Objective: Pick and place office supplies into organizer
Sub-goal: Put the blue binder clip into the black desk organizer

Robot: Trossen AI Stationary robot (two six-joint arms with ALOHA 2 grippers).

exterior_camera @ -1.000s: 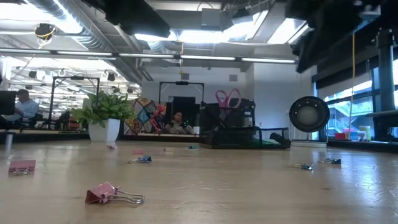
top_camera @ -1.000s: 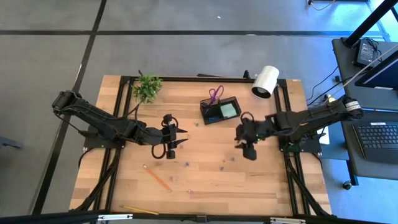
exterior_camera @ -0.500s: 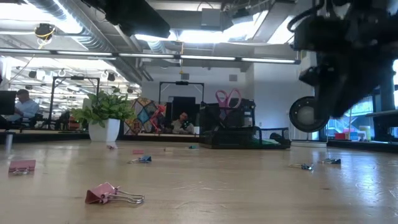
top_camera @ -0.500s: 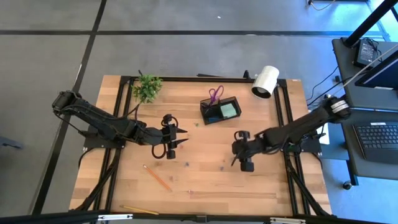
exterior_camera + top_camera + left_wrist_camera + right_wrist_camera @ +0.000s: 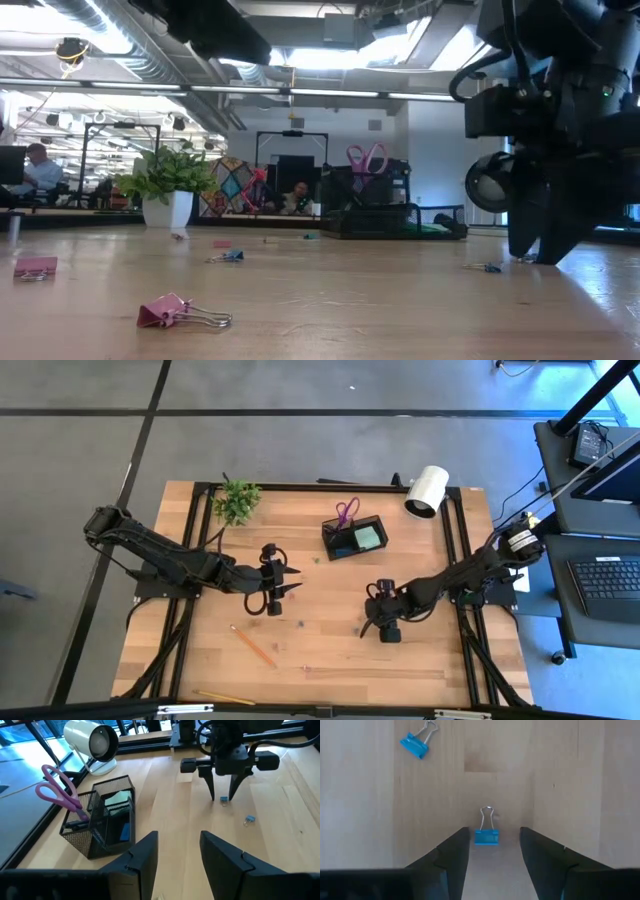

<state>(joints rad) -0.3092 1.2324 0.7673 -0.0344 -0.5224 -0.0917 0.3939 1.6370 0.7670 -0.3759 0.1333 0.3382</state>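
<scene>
My right gripper [image 5: 378, 625] points down near the table's middle, open, low over the wood. Its fingers stand on either side of a small blue binder clip [image 5: 486, 836] that lies flat on the table, also in the left wrist view [image 5: 224, 799], without touching it. A second blue clip [image 5: 415, 745] lies close by. My left gripper [image 5: 294, 582] hangs open above the table left of centre, holding nothing. The black mesh organizer [image 5: 355, 538] stands at the far middle with purple scissors [image 5: 345, 512] upright in it and a green sticky-note pad [image 5: 369, 537] inside.
Two pencils [image 5: 253, 646] [image 5: 225, 698] lie near the front left. A pink clip [image 5: 175, 312] and other small clips [image 5: 228, 256] are scattered on the wood. A potted plant [image 5: 236, 501] stands far left and a white cylinder [image 5: 427, 491] far right.
My right gripper has come down and moved toward the table's near-left, tipping more steeply downward, until its open fingers stand astride the blue clip. Its fingers have stayed open.
</scene>
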